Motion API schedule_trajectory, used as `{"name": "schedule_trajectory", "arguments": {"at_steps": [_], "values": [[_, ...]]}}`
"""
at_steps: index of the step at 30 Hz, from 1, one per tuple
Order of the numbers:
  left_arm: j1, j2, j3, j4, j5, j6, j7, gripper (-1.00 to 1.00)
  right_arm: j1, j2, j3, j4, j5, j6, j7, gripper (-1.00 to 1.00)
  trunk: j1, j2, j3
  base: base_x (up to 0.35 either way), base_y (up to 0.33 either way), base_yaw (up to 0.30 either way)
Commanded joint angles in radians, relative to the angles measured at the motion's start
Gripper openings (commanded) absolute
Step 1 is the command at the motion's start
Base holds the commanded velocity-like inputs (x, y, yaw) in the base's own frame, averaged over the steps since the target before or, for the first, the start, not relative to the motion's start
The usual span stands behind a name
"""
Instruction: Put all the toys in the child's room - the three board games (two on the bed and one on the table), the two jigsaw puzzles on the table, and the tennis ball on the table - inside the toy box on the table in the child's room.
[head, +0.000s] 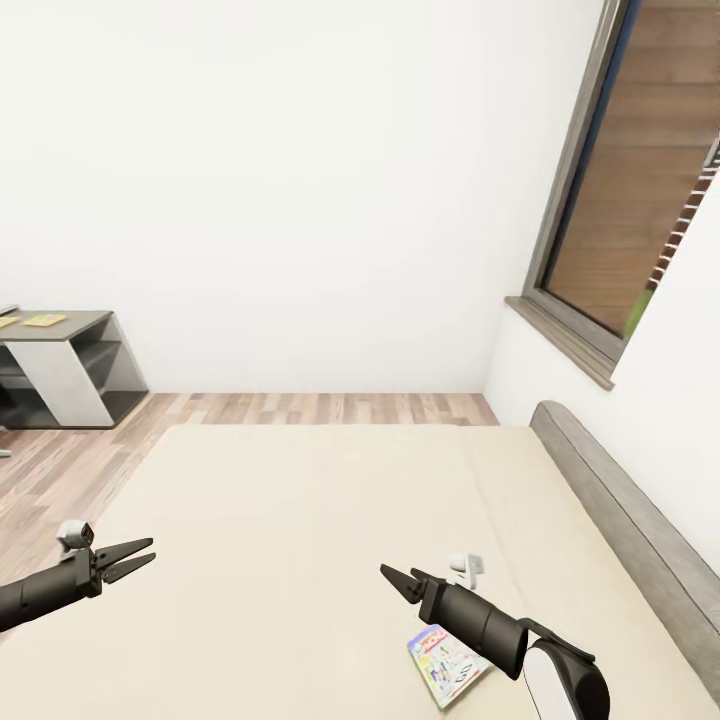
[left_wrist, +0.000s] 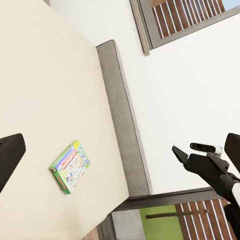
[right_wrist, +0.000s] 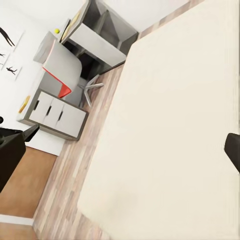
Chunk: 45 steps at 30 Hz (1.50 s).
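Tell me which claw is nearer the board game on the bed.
Right. The right claw hovers just beyond the board game; the left claw is far across the bed.

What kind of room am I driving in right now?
Most likely a bedroom, probably a child's: a wide bed with a beige mattress and grey headboard fills the foreground, a board game lies on it near the right gripper, and a grey desk stands by the white wall.

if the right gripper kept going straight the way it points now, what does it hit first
Probably nothing soon. The right gripper points up-left over the plain beige mattress, open and empty. Its wrist view looks along the bed toward the wood-plank floor and grey desk. Depth is unclear; if angled down, the mattress comes first.
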Motion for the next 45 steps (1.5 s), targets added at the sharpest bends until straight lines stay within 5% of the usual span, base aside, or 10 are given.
{"name": "schedule_trajectory", "arguments": {"at_steps": [1, 36, 45], "values": [[-0.001, 0.0, 0.0, 0.0, -0.001, 0.01, -0.004, 1.0, -0.001, 0.0, -0.001, -0.001, -0.005, 0.007, 0.0, 1.0, 0.001, -0.002, -0.002, 0.0, -0.141, 0.0], [-0.001, 0.0, 0.0, 0.0, -0.001, 0.01, -0.004, 1.0, -0.001, 0.0, -0.001, 0.0, -0.003, 0.004, -0.008, 1.0, 0.001, -0.002, -0.002, 0.0, -0.072, 0.0], [-0.001, -0.005, -0.001, 0.0, -0.001, 0.01, -0.004, 1.0, -0.005, 0.003, -0.005, 0.0, 0.009, 0.051, -0.066, 1.0, 0.001, -0.002, -0.002, 0.0, 0.0, 0.0]]}}
